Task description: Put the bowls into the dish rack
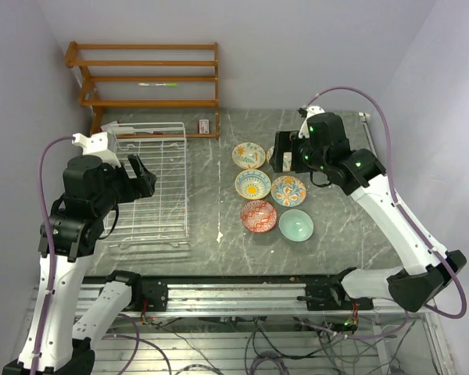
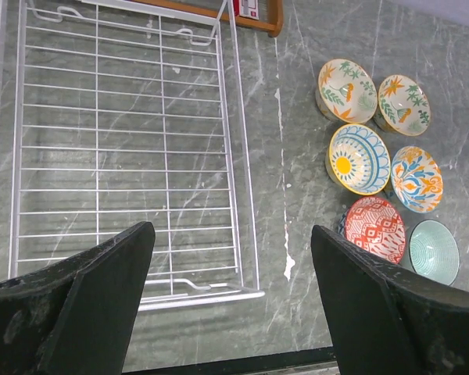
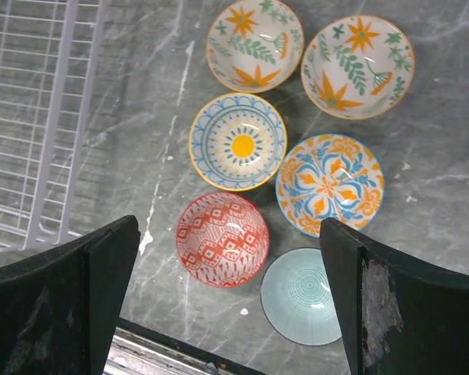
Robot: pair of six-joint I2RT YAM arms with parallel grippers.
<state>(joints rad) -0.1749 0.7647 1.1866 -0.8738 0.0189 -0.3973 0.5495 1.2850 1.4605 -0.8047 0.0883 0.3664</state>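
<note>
Six bowls sit in a cluster on the dark marble table, right of centre. They are two leaf-patterned bowls [image 3: 255, 44] [image 3: 358, 66], a blue-and-yellow bowl [image 1: 252, 184], an orange-and-blue bowl [image 1: 288, 190], a red bowl [image 1: 259, 216] and a mint bowl [image 1: 295, 225]. The white wire dish rack [image 1: 186, 187] lies flat at the left with its grid bare. My left gripper [image 1: 141, 176] hovers open above the rack's middle. My right gripper [image 1: 281, 152] hangs open high over the bowls, and it hides most of one leaf bowl in the top view. Neither holds anything.
A brown wooden slatted shelf [image 1: 148, 78] stands against the back wall, with a small red-and-white item [image 1: 205, 126] at its foot. A metal rail [image 1: 234, 295] runs along the table's near edge. Walls close in at left and right.
</note>
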